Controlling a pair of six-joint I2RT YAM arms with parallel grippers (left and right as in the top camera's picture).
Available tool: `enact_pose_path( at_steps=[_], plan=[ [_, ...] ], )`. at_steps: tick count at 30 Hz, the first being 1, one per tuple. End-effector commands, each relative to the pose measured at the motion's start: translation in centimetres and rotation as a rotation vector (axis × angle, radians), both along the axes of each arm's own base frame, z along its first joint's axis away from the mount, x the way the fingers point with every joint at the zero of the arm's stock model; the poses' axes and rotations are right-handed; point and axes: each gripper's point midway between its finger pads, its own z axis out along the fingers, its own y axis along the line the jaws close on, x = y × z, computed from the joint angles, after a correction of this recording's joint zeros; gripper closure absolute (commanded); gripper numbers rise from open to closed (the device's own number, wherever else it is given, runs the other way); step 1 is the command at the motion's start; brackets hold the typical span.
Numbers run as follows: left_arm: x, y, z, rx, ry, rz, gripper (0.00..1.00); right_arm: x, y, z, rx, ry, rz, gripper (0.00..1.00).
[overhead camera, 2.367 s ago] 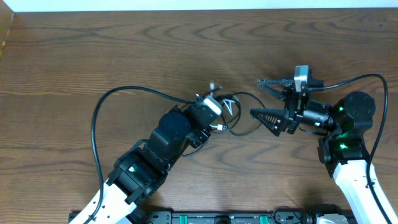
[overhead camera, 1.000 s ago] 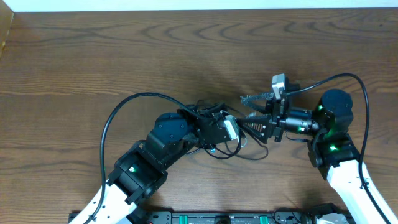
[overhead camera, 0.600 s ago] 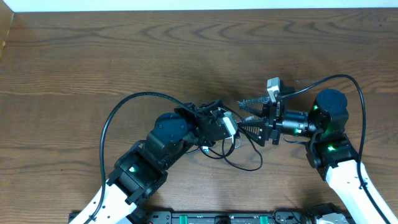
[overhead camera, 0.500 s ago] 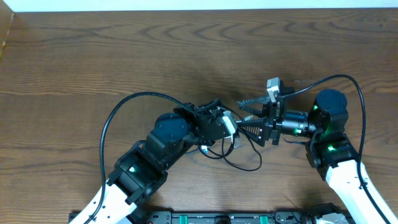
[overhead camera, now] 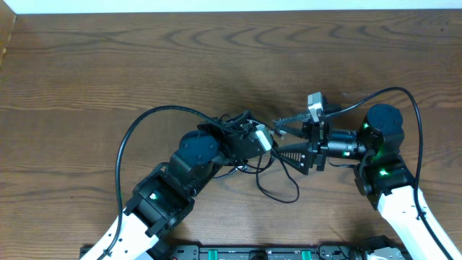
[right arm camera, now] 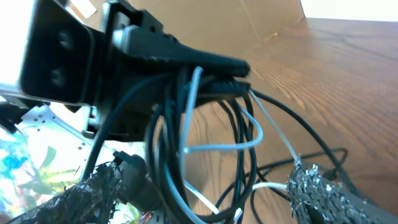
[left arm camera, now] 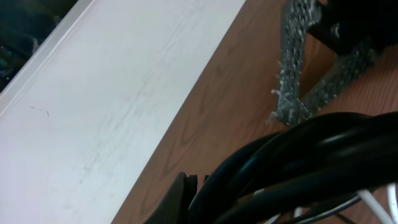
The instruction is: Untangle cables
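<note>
A brown wooden table (overhead camera: pixel 108 65) fills the overhead view. Two robot arms reach in from its bottom edge and meet near the middle. Only this view shows both arms whole, each trailing one thick black arm cable (overhead camera: pixel 126 137). It also shows thin black loops of the cables (overhead camera: pixel 278 186) sagging onto the wood below the grippers.

The right wrist view gives what the overhead hides. It shows the left gripper (right arm camera: pixel 233 67) side-on, with its two dark fingers pressed together on the bundle, which hangs from them in loops. The left wrist view is mostly blur. Fat, out-of-focus black strands sit close to the lens, a pale surface (left arm camera: pixel 93 112) lies beyond the table edge, and the grey textured fingers (left arm camera: pixel 292 62) of the other arm are visible.

The right gripper (overhead camera: pixel 286 136) has its two fingers spread wide, one on each side of the hanging bundle, just beside the left gripper's tips. Whether either finger touches a strand cannot be told.

There are two arms and two grippers, each gripper with two fingers. In the bundle, one white cord (right arm camera: pixel 219 147) is plain to see. There are at least four black strands, but how many separate black cords they belong to cannot be told.
</note>
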Motion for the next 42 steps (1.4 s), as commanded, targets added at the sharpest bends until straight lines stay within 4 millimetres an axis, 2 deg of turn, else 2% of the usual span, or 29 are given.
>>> enact_pose_path(
  at_steps=[1,4,10,16,20,25,37,42],
  plan=[
    [0.3,0.3,0.4,-0.040,0.014,0.034,0.92,-0.6,0.2,0.6,0.011,-0.038,0.038,0.15],
    [0.0,-0.1,0.4,-0.049,0.026,0.009,0.92,-0.5,0.2,0.6,0.009,-0.039,0.029,0.17],
    [-1.9,-2.1,0.3,-0.075,0.062,-0.146,0.93,0.6,0.1,0.6,0.001,-0.051,-0.033,0.18],
    [-2.5,-2.0,-0.9,0.019,0.042,-0.196,0.92,0.7,0.1,2.3,0.038,-0.131,-0.031,0.17],
    [-2.6,-2.1,-0.8,0.025,0.033,-0.208,0.92,1.0,0.0,3.2,0.056,-0.165,-0.050,0.18],
    [-3.8,-3.1,-0.7,0.039,0.010,-0.312,0.92,1.4,0.0,3.1,0.055,-0.157,-0.071,0.19],
    [-3.5,-3.3,0.2,0.018,-0.026,-0.311,0.92,1.3,0.0,1.3,0.019,-0.046,-0.068,0.25],
    [-3.2,-3.1,0.1,0.027,-0.025,-0.290,0.92,0.7,0.1,1.2,0.021,-0.037,-0.038,0.25]
  ],
)
